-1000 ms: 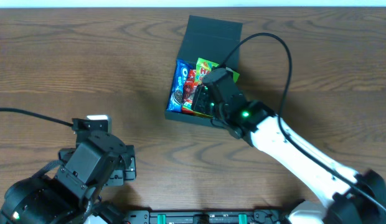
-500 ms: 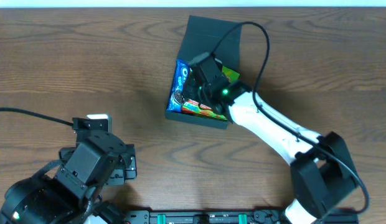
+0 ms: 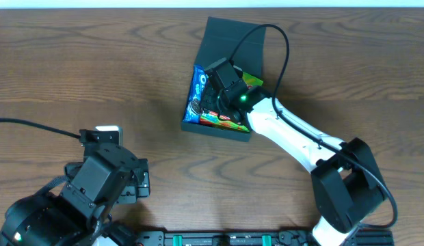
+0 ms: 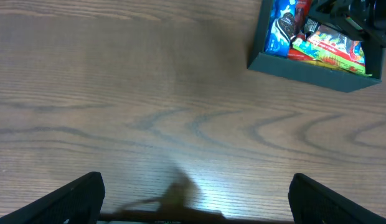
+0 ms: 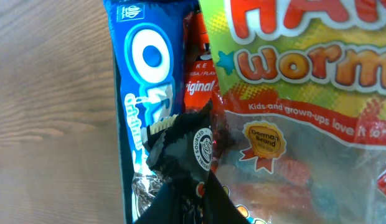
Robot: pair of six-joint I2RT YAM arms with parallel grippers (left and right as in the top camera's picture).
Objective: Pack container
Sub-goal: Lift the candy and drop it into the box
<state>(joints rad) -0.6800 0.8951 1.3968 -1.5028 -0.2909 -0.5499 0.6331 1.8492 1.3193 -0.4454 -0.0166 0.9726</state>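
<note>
The container [image 3: 232, 35], a dark teal-black box with its flap lid open at the back, sits at the table's top centre. It holds a blue Oreo packet [image 3: 196, 90], a red packet [image 5: 196, 68] and a green gummy worm packet [image 3: 252, 81]. My right gripper [image 3: 221, 93] is down inside the box, shut on a crumpled black snack packet [image 5: 187, 152] that lies over the Oreo packet [image 5: 143, 74] and the gummy worm packet [image 5: 305, 93]. My left gripper [image 4: 193, 199] is open and empty over bare table, far from the box [image 4: 305, 65].
The right arm's black cable [image 3: 277, 41] arcs over the box's lid. The left arm [image 3: 96, 181] rests at the front left of the wooden table [image 3: 96, 68].
My right gripper has moved deeper into the box with the black packet. The left arm has not moved.
</note>
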